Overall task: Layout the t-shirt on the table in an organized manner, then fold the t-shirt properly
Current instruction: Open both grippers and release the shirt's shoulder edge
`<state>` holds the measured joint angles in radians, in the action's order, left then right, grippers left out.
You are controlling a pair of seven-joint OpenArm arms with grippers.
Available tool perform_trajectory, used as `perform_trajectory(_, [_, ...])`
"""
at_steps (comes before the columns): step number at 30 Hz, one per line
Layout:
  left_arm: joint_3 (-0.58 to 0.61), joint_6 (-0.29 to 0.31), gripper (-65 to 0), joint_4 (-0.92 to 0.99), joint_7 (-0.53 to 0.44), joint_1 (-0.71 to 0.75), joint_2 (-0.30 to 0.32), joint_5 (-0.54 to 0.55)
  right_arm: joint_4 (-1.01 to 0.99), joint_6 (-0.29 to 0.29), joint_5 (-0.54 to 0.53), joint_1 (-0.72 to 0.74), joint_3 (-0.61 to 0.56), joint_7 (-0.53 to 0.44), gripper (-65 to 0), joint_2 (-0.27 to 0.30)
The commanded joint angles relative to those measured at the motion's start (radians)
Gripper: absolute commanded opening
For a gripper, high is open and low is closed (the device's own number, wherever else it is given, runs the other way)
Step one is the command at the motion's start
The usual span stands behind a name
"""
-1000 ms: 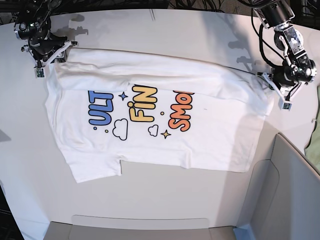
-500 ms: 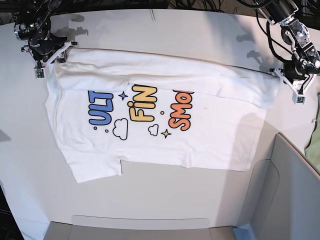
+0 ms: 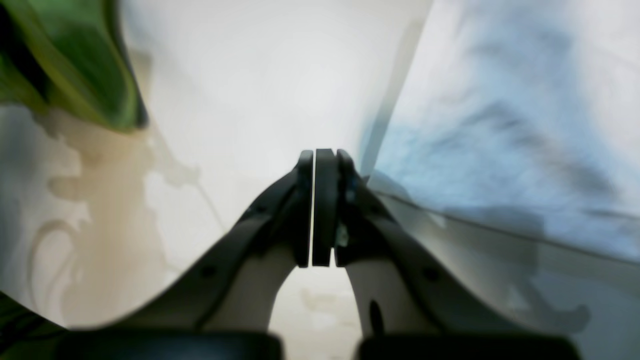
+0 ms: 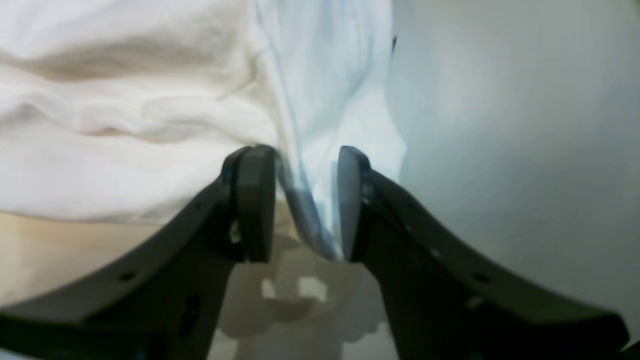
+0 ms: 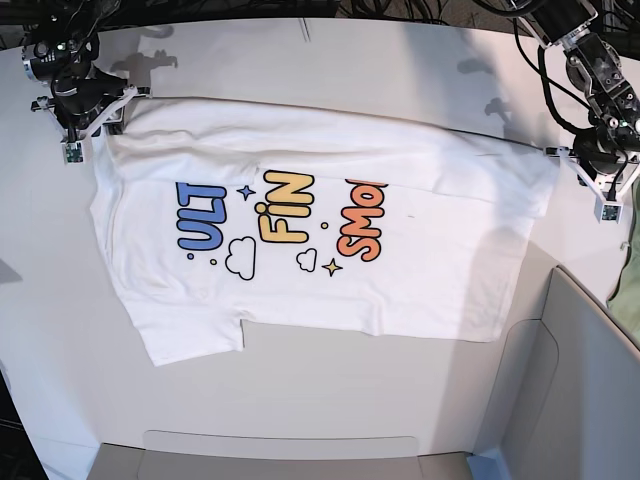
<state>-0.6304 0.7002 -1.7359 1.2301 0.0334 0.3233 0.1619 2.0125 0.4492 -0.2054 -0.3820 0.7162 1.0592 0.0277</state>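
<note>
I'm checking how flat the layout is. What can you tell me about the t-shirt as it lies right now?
The t-shirt is white cloth, short-sleeved, printed with blue, yellow and orange bubble letters, clouds and stars. It lies sideways on the white table, print up, mostly flat; a folded-over band along its far edge hides the tops of the letters. The right gripper has cloth between its parted jaws at one far corner; the left gripper, jaws closed, sits beside the other corner.

Left wrist view blurred; green object (image 3: 65, 60) cut off, unidentifiable.
</note>
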Motion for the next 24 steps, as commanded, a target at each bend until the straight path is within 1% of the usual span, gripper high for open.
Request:
perform_trajectory(1, [-0.006,-0.002,-64.8,-0.025,-0.009,-0.008,0.017,0.005,0.037,0.000,-0.006,0.004,0.006,-0.015,-43.3,0.010])
perform_trajectory(3, [-0.006,-0.002,-60.8,-0.042,-0.009,-0.008,0.015,0.005,0.044,0.000,-0.006,0.007,0.007,-0.017,-43.3,0.010])
perform_trajectory(5, [-0.006,-0.002,-58.7,-0.057,-0.009,-0.008,0.015,0.005,0.044,0.000,-0.009,0.012,0.043,-0.017,-43.3,0.010])
perform_trajectory(18, [-0.006,-0.002,-58.8,-0.057,-0.009,0.020,0.013,0.005,0.044,0.000,-0.007,-0.019,0.066,-0.015,-43.3,0.010])
perform_trajectory(24, [-0.006,-0.002,-58.7,-0.057,-0.009,0.040,0.012,0.006,0.044,0.000,-0.007,-0.013,0.182,-0.014,-43.3,0.010])
